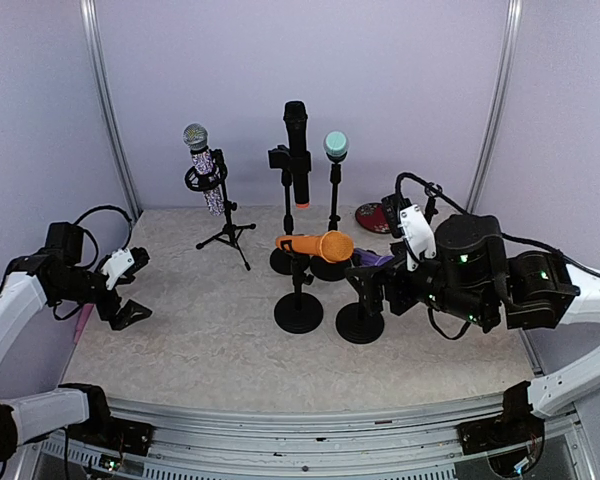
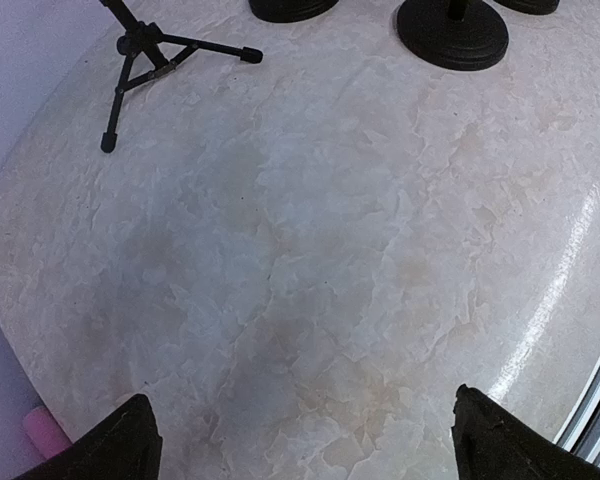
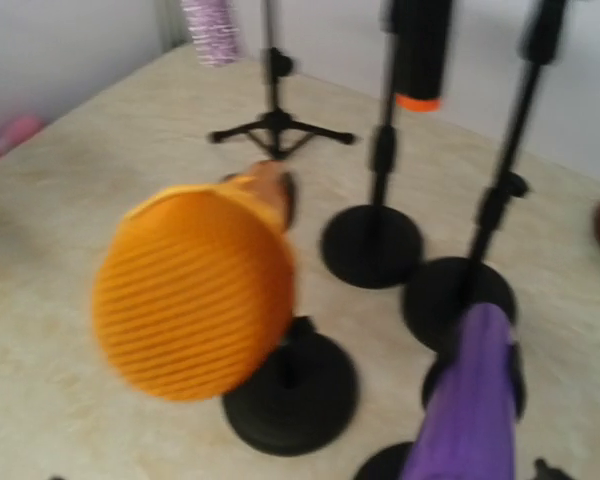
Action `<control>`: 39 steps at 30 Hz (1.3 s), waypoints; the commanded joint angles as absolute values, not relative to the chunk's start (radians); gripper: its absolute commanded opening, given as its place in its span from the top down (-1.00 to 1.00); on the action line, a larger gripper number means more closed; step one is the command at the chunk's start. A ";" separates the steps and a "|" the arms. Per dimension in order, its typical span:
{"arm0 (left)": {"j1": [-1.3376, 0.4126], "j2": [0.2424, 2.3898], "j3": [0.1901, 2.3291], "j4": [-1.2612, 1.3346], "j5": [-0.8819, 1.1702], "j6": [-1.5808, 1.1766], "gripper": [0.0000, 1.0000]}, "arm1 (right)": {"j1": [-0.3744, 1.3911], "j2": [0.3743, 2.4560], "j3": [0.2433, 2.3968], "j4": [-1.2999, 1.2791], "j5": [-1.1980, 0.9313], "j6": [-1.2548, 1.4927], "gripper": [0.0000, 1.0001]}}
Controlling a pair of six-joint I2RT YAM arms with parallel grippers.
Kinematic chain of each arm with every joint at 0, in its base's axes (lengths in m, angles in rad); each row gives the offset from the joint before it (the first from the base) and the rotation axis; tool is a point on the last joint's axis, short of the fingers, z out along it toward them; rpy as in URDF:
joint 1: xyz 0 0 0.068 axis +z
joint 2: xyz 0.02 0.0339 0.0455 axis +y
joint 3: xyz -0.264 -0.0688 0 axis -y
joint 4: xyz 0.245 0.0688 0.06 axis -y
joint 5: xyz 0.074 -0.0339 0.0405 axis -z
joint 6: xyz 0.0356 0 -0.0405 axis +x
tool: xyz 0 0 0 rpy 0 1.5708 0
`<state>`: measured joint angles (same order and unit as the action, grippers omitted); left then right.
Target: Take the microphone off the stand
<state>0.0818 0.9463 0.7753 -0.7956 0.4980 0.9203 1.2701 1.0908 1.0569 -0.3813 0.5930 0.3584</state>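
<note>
**Both grippers wide, purple microphone on its stand**

Over the table (image 2: 330,250), the left gripper (image 2: 302,425) has its fingers (image 2: 120,445) spread wide above bare surface and holds nothing. The right gripper (image 1: 380,285) shows only small dark tips at the bottom edge of its wrist view, far apart. The purple microphone (image 3: 470,400) sits on its stand (image 1: 360,322), slanting between them. Contact cannot be told. The orange microphone (image 3: 190,290) is just beside it.

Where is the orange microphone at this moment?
At the centre of the top view, the orange microphone lies horizontally on a round-base stand, just left of the purple microphone and in front of the black microphone.
</note>
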 commanded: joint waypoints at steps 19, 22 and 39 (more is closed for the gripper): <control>-0.273 1.103 0.922 -0.557 0.581 0.548 -0.97 | 1.276 1.179 1.138 -0.712 0.781 0.556 -0.60; -0.365 1.183 0.987 -0.541 0.551 0.508 -0.96 | 1.276 1.178 1.120 -0.680 0.768 0.560 -0.20; -0.422 1.134 0.908 -0.615 0.498 0.592 -0.98 | 1.284 1.071 1.107 -0.615 0.458 0.469 1.00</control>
<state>-0.4263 1.1969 0.9371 -0.5808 0.5171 0.5587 1.2739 1.1210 1.0992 -0.6373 0.6113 0.4690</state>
